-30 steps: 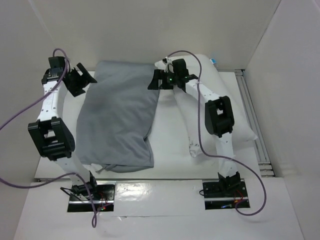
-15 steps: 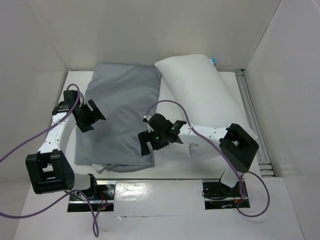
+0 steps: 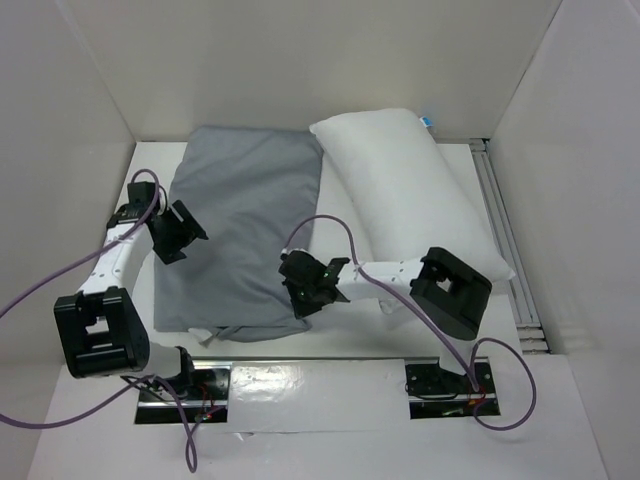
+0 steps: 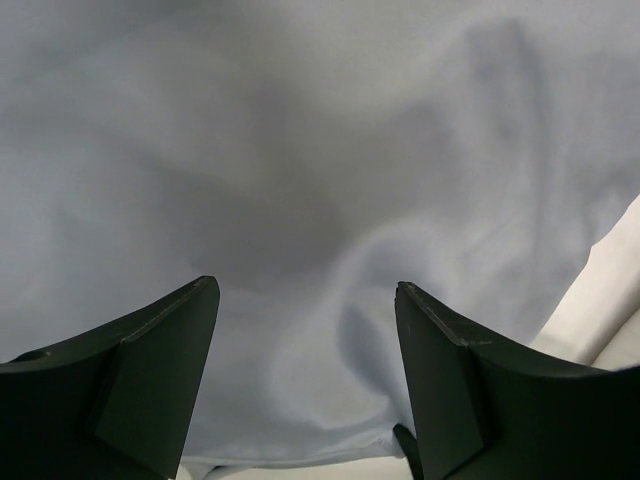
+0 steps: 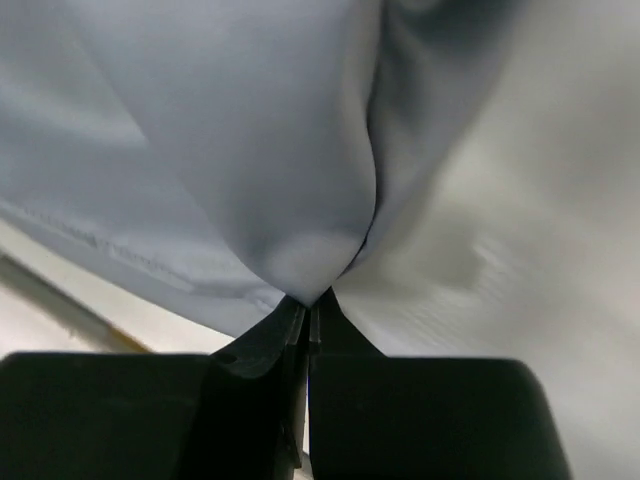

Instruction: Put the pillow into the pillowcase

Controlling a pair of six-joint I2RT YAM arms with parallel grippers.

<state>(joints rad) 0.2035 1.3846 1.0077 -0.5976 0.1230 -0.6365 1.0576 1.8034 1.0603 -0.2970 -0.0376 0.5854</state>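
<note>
The blue-grey pillowcase lies flat on the left half of the table, with its near hem toward the arm bases. The plump white pillow lies beside it on the right, touching its far right edge. My left gripper hovers at the pillowcase's left edge. In the left wrist view it is open, with wrinkled pillowcase cloth below and between its fingers. My right gripper is at the pillowcase's near right corner. In the right wrist view it is shut, pinching a fold of the pillowcase.
White walls enclose the table on the left, back and right. A metal rail runs along the right side next to the pillow. Two black base plates and loose purple cables sit near the front edge.
Both arms pulled back from the far end toward the near side. The right gripper went to the pillowcase's near right corner and shut on the cloth. The left gripper settled at the left edge.
</note>
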